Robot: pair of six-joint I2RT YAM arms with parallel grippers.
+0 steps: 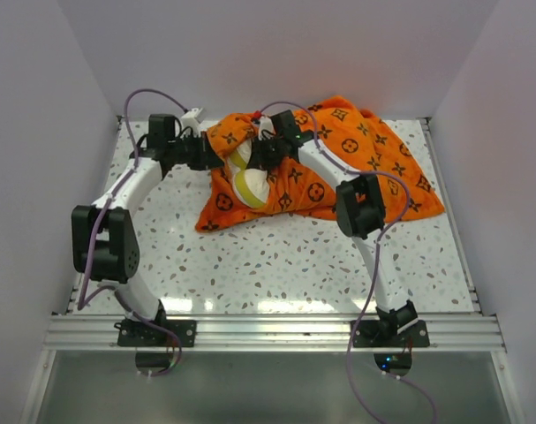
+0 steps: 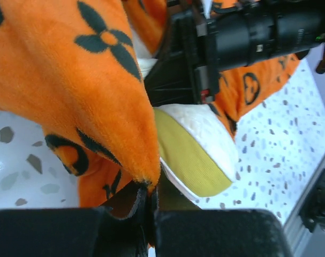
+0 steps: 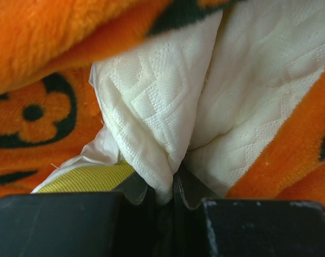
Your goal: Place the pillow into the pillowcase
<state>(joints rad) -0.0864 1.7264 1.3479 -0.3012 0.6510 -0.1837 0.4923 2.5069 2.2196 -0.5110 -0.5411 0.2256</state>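
The orange pillowcase (image 1: pixel 338 168) with dark brown motifs lies bunched at the back of the table. The cream-white pillow (image 1: pixel 250 185) with its yellow band sticks partly out of the case's left opening. My left gripper (image 1: pixel 216 152) is shut on the pillowcase's edge (image 2: pixel 98 107) and lifts it beside the pillow (image 2: pixel 197 155). My right gripper (image 1: pixel 257 152) is shut on a fold of the pillow's textured fabric (image 3: pixel 151 123), with orange case (image 3: pixel 39 128) around it. Most of the pillow is hidden inside the case.
The speckled white table (image 1: pixel 276 265) has white walls on three sides and a metal rail (image 1: pixel 276 331) at the near edge.
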